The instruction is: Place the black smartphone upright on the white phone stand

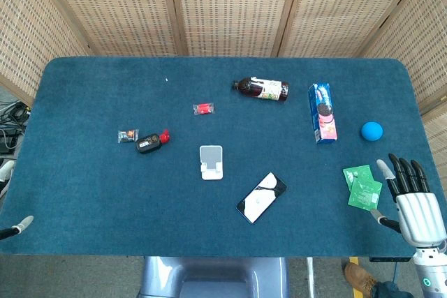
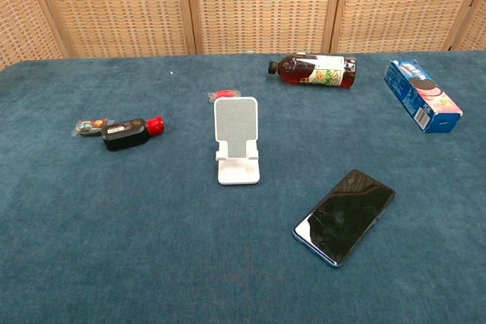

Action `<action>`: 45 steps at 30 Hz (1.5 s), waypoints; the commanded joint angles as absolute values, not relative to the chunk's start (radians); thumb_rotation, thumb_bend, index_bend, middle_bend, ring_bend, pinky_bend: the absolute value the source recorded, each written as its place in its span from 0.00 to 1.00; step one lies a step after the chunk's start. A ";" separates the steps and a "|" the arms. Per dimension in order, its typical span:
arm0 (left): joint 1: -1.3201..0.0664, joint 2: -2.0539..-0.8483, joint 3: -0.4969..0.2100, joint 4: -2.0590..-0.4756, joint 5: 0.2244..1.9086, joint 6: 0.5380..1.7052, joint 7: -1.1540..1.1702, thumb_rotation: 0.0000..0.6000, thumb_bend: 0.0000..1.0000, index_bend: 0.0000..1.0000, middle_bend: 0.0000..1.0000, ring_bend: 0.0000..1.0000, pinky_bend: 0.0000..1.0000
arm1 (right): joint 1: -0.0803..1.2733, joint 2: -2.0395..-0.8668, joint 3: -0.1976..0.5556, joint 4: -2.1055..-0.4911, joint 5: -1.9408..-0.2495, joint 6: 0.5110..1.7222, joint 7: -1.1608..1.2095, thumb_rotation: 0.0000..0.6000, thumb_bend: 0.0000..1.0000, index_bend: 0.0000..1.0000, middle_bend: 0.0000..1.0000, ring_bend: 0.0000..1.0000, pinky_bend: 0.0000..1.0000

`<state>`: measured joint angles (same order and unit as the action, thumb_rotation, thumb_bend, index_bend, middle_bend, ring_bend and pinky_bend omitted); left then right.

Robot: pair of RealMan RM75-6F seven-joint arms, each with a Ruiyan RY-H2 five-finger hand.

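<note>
The black smartphone (image 1: 262,197) (image 2: 345,215) lies flat, screen up, on the blue table cloth, angled diagonally. The white phone stand (image 1: 211,162) (image 2: 236,139) stands a little to its left with nothing on it. My right hand (image 1: 413,199) hovers at the table's right front corner, fingers spread and holding nothing, well right of the phone. Only two fingertips of my left hand (image 1: 22,225) show at the table's left front edge; its pose is hidden. Neither hand appears in the chest view.
A dark bottle (image 1: 262,89) (image 2: 313,70) lies at the back. A blue cookie box (image 1: 323,112) (image 2: 421,95) and blue ball (image 1: 371,130) sit right. Green packets (image 1: 362,186) lie beside my right hand. A small black bottle with a red cap (image 1: 151,142) (image 2: 130,132) and candies (image 1: 203,108) lie left.
</note>
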<state>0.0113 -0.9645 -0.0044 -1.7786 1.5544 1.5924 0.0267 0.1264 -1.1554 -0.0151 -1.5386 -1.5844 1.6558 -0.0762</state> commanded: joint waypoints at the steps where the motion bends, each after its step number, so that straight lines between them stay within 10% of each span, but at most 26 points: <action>1: 0.011 -0.964 -0.005 -1.778 1.553 1.591 0.025 1.00 0.00 0.00 0.00 0.00 0.00 | 0.124 -1.153 -0.013 -1.541 -1.588 1.649 -0.077 1.00 0.00 0.00 0.00 0.00 0.00; 8: 0.005 -0.970 -0.014 -1.771 1.538 1.581 0.021 1.00 0.00 0.00 0.00 0.00 0.00 | 0.147 -1.151 -0.021 -1.547 -1.626 1.595 -0.064 1.00 0.00 0.00 0.00 0.00 0.00; 16: -0.054 -0.997 -0.046 -1.766 1.445 1.469 0.082 1.00 0.00 0.00 0.00 0.00 0.00 | 0.457 -1.119 -0.048 -1.567 -1.799 1.145 -0.031 1.00 0.00 0.10 0.15 0.11 0.10; 25: -0.093 -1.024 -0.066 -1.756 1.352 1.389 0.140 1.00 0.00 0.00 0.00 0.00 0.00 | 0.641 -1.242 -0.026 -1.493 -1.817 0.906 -0.055 1.00 0.00 0.14 0.19 0.16 0.15; 45: -0.118 -1.041 -0.074 -1.734 1.291 1.349 0.160 1.00 0.00 0.00 0.00 0.00 0.00 | 0.757 -1.381 -0.055 -1.404 -1.814 0.795 -0.135 1.00 0.00 0.17 0.20 0.17 0.16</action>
